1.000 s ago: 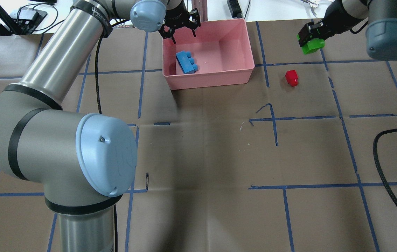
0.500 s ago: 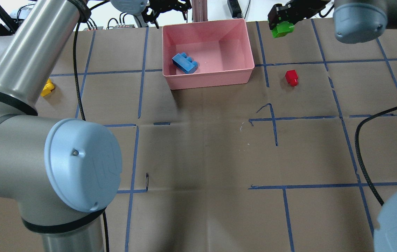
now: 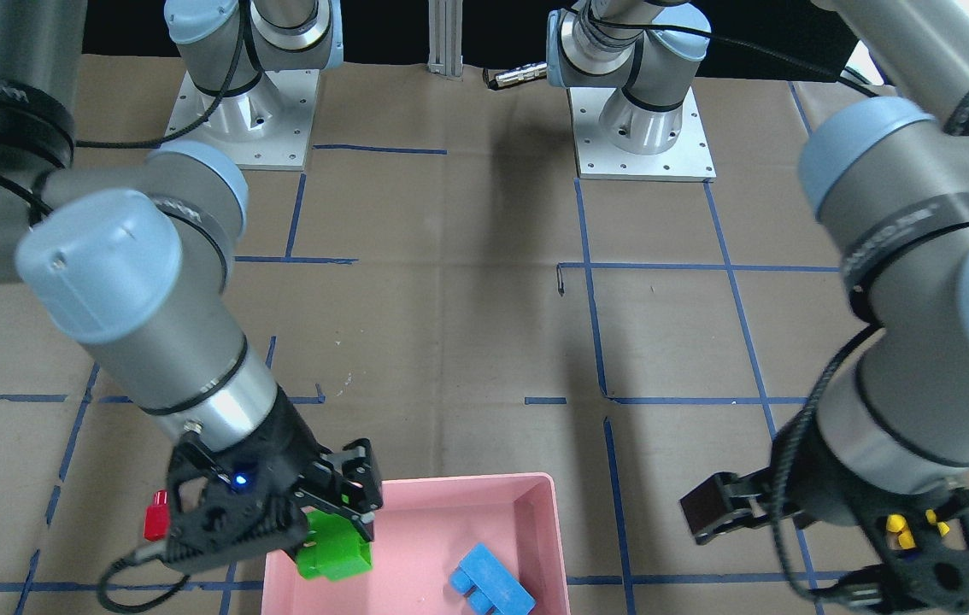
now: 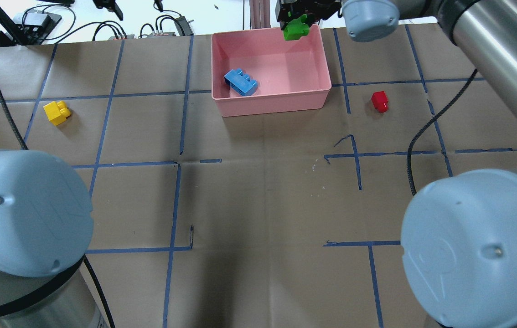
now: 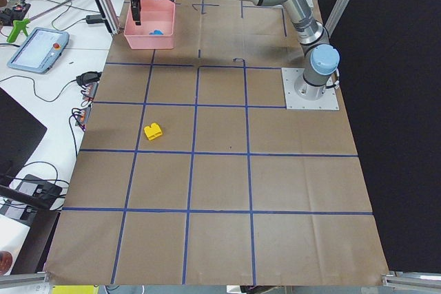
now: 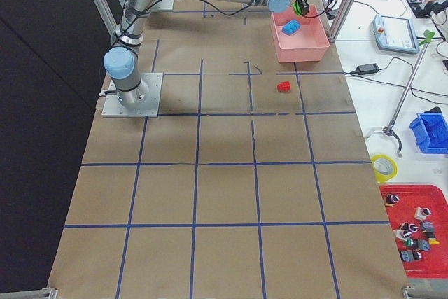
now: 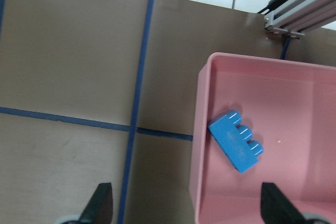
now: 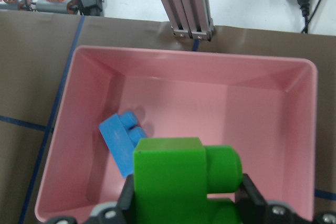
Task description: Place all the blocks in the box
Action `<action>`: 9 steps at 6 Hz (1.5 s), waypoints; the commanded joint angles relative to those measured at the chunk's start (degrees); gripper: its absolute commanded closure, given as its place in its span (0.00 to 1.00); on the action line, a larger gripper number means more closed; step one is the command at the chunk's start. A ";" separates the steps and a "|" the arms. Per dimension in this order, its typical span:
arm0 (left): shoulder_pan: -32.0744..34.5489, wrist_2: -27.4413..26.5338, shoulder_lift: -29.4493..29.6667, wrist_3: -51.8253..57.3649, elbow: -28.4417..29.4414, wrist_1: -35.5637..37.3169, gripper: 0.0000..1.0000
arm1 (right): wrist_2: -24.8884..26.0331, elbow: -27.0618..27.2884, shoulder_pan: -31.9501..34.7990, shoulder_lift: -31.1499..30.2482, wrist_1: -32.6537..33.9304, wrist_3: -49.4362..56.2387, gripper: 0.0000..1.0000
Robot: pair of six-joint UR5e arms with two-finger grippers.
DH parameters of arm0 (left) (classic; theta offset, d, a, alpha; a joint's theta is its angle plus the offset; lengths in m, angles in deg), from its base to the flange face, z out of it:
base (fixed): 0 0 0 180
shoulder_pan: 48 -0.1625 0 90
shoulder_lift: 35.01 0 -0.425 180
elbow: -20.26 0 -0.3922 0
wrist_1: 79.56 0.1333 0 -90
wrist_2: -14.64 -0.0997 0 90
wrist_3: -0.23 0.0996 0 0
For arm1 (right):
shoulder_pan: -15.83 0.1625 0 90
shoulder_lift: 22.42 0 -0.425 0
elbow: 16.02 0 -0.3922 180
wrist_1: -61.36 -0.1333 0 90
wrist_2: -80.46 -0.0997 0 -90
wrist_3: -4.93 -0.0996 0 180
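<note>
The pink box (image 4: 317,98) stands at the far middle of the table. The light blue block (image 4: 240,82) lies inside it at the left; it also shows in the left wrist view (image 7: 236,141). My right gripper (image 4: 296,19) is shut on the green block (image 4: 296,30) and holds it over the box's far right corner; the block fills the bottom of the right wrist view (image 8: 181,177). The red block (image 4: 380,100) lies on the table right of the box. The yellow block (image 4: 56,112) lies far left. My left gripper (image 7: 189,211) is open and empty, above the table left of the box.
Cables, power adapters and an aluminium post (image 4: 255,13) lie beyond the table's far edge behind the box. The right arm's black cable (image 4: 416,136) hangs over the right half of the table. Blue tape lines grid the brown table cover.
My right gripper has carried the green block left, from beyond the red block to over the box's far right corner. My left gripper has swung left away from the box, uncovering the yellow block.
</note>
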 commanded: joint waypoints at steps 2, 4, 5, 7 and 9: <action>-11.13 0.08 -2.07 16.56 -4.47 -0.92 0.00 | 0.94 -7.18 4.01 6.95 -0.18 -0.89 0.03; -18.00 0.08 0.47 21.61 -4.56 0.56 0.00 | 1.21 -6.21 4.54 6.43 -0.54 -0.45 0.00; -19.33 -0.09 1.97 21.62 -4.57 1.27 0.00 | 4.78 -4.47 4.28 5.38 -1.15 -0.10 0.01; -23.01 0.08 2.94 20.14 -4.56 3.54 0.00 | 8.68 4.46 -0.53 -5.28 -9.61 1.57 0.01; -25.48 -0.10 5.40 -1.10 -5.17 4.70 0.00 | 14.79 18.51 -9.65 -18.39 -11.00 7.18 0.01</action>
